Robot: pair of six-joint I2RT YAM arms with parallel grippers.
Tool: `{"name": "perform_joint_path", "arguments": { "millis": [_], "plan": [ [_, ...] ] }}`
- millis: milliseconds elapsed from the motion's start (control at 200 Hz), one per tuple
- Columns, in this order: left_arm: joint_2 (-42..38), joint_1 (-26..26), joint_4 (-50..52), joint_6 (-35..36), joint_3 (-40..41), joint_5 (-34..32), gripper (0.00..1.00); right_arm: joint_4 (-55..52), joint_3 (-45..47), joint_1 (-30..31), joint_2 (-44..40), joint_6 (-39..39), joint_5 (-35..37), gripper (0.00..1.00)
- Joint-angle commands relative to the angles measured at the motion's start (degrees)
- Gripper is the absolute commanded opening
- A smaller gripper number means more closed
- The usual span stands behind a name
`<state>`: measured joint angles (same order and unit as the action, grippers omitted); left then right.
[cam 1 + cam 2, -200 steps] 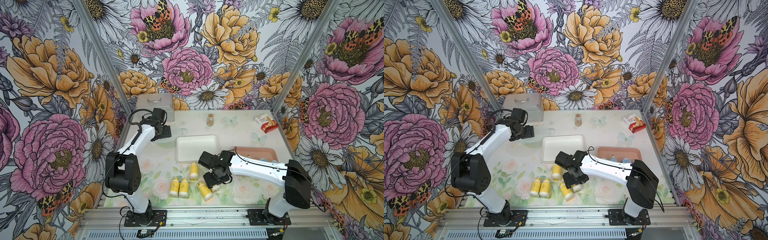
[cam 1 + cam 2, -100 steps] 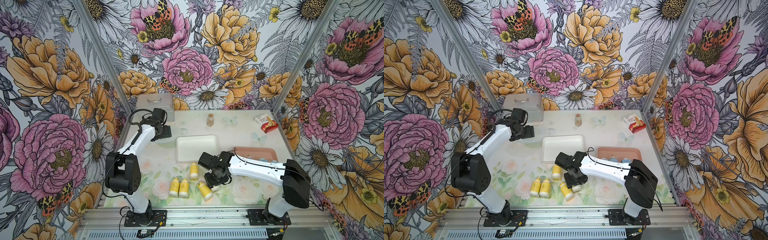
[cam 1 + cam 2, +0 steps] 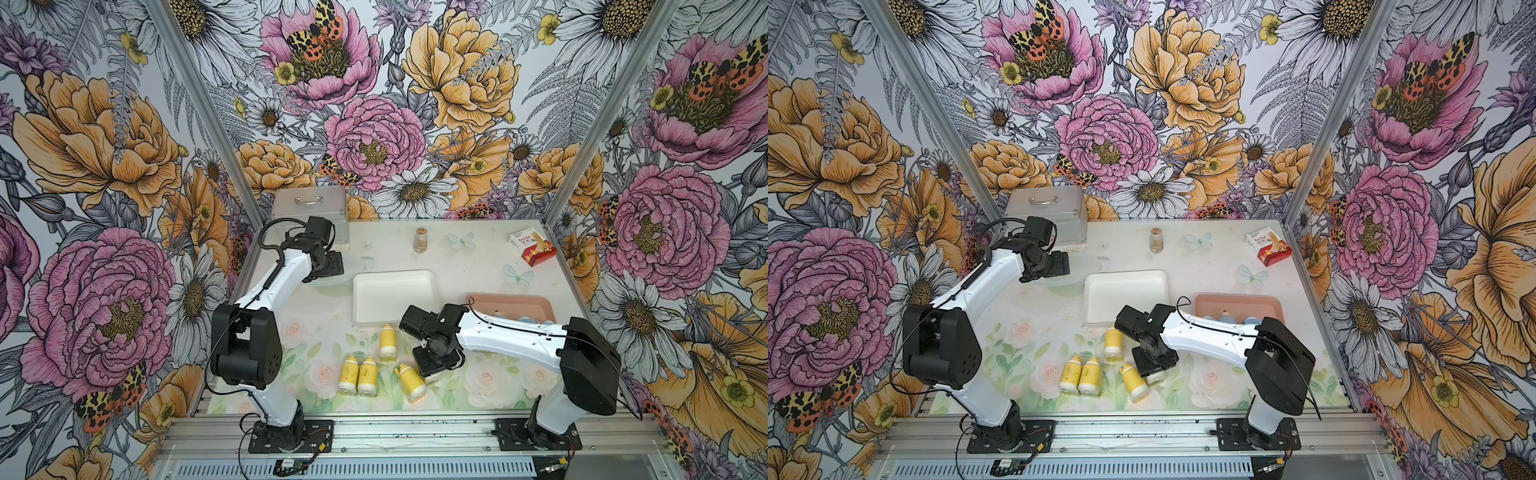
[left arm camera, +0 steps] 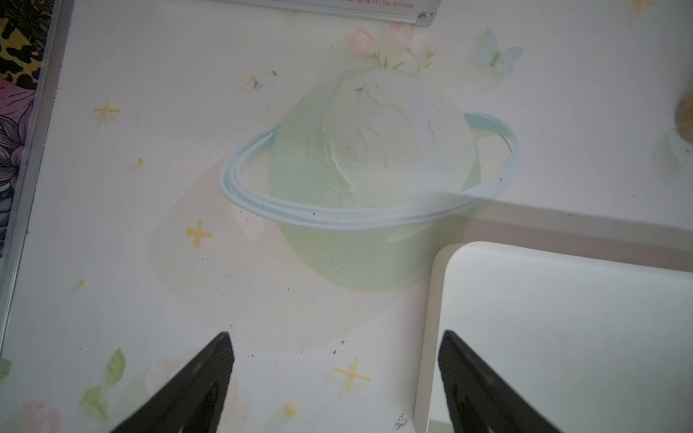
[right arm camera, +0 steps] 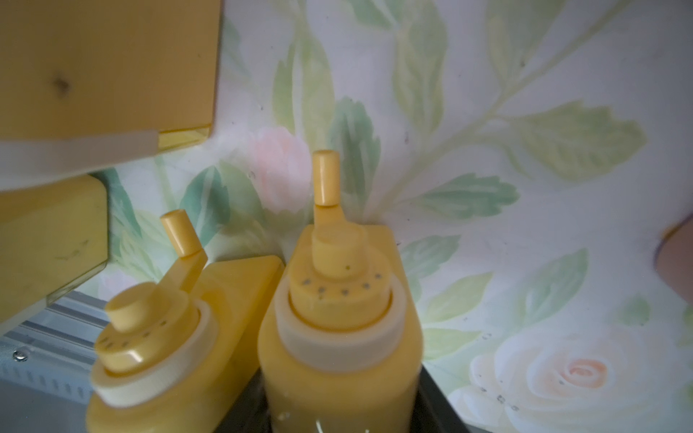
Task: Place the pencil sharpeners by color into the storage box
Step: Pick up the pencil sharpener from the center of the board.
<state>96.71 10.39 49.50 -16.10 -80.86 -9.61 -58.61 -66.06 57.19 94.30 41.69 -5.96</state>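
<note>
Several yellow pencil sharpeners lie near the table's front edge, among them a side-by-side pair [image 3: 358,375] and a single one [image 3: 387,341]. My right gripper [image 3: 438,363] is low over this group, and its jaws press both sides of one yellow sharpener [image 5: 339,337]. Another sharpener [image 5: 176,356] lies right beside the held one. A white storage box [image 3: 395,297] stands empty mid-table. A pink one [image 3: 511,301] holds light-blue sharpeners [image 3: 1225,318], partly hidden by the right arm. My left gripper [image 4: 335,333] hangs open and empty by the white box's back-left corner [image 4: 562,318].
A silver metal case [image 3: 309,212] with a handle stands at the back left, close behind the left wrist. A brown glass vial [image 3: 420,240] stands at the back middle. At the back right lies a red-and-white carton [image 3: 534,249].
The right gripper's jaws have narrowed onto the yellow sharpener while the arm stayed almost in place. The left arm has not moved.
</note>
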Motion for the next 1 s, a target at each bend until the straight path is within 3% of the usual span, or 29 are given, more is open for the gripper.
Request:
{"name": "perform_joint_path", "arguments": {
  "millis": [0, 450, 731, 761, 996],
  "plan": [
    [-0.75, 0.62, -1.0, 0.08, 0.6, -0.57, 0.86, 1.35, 0.14, -1.52, -1.06, -1.26, 0.39, 0.39],
    [-1.23, 0.65, -0.98, 0.1, 0.59, -1.03, 0.87, -6.13, -7.22, -6.1, -2.13, -5.88, -0.27, 0.35],
    [-1.42, 0.63, -0.99, -0.16, 0.62, -0.53, 0.87, -15.45, -20.07, -9.12, 0.65, -5.88, -0.27, 0.35],
    [-1.39, 0.6, -1.0, -0.21, 0.6, -0.44, 0.87, -16.27, -21.53, -9.61, 1.09, -11.7, 2.35, 0.34],
    [-1.49, 0.65, -1.13, -0.33, 0.49, 0.32, 0.87, -19.64, -32.91, -14.07, 7.41, -15.02, 4.86, 0.34]
  ]
}}
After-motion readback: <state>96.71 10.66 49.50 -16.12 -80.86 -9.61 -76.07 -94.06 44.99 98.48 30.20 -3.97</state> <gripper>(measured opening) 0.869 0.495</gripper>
